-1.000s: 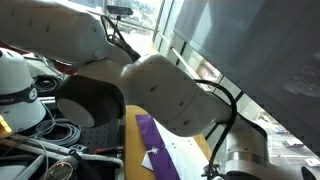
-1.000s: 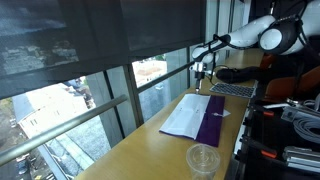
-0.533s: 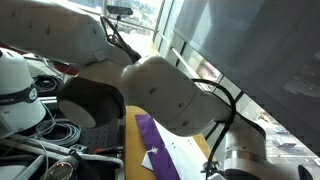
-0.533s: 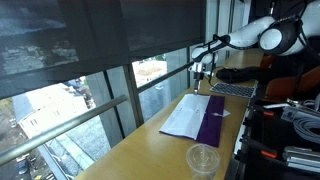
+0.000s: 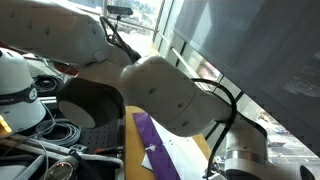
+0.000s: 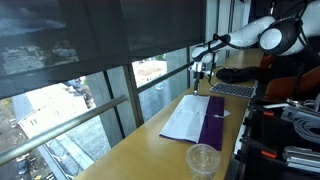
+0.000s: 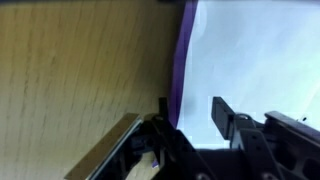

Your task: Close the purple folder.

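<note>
On the long wooden table (image 6: 150,138) by the window, the purple folder (image 6: 213,126) lies open and flat. In an exterior view its white sheets (image 6: 188,116) are spread toward the glass and its purple cover lies on the side away from the glass. A small white card (image 5: 155,156) sticks out from under the purple cover, seen close up in an exterior view from behind the robot. A clear plastic cup (image 6: 203,158) stands on the table just beside the folder's near end, apart from it.

The white arm (image 6: 264,36) reaches in from the right of that view, and the gripper (image 6: 203,70) hangs over the far end of the folder. From here I cannot tell whether it touches the paper.

The wrist view looks straight down on the spot. There is bare wood on the left, bright white paper on the right, and the folder's purple edge running down between them. The two dark fingers (image 7: 224,114) come in from the bottom of the picture and stand well apart, one over the paper and the other nearer the wood, with the purple edge lying between them. Nothing is held between them
</note>
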`<state>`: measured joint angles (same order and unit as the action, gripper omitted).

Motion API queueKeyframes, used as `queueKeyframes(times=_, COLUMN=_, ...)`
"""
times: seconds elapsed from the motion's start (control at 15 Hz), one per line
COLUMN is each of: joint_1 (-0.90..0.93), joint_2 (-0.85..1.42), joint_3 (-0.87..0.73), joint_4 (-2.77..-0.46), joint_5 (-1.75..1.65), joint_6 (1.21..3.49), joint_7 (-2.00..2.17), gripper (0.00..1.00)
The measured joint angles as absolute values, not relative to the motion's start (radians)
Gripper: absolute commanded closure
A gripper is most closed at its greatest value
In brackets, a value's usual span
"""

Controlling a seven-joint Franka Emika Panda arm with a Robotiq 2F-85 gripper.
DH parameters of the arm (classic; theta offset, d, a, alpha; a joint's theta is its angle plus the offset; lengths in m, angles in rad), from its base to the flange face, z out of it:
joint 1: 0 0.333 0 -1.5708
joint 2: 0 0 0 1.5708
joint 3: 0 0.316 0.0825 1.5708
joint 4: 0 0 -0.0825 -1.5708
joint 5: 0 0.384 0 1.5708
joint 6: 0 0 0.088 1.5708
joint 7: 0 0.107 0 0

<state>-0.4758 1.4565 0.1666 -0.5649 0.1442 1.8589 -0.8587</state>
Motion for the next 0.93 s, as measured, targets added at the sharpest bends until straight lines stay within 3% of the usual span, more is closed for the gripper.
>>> queueKeyframes(times=0.2, joint_1=-0.479, joint_2=1.456, joint_3=0.168, joint_4=-0.560, joint_5=0.145, joint_6=1.857, joint_7=-0.858, gripper=1.00)
queueKeyframes(times=0.93, joint_1=-0.482, joint_2=1.440, joint_3=0.165, joint_4=-0.455, joint_5=0.146, joint_6=1.777, joint_7=-0.847, gripper=1.00)
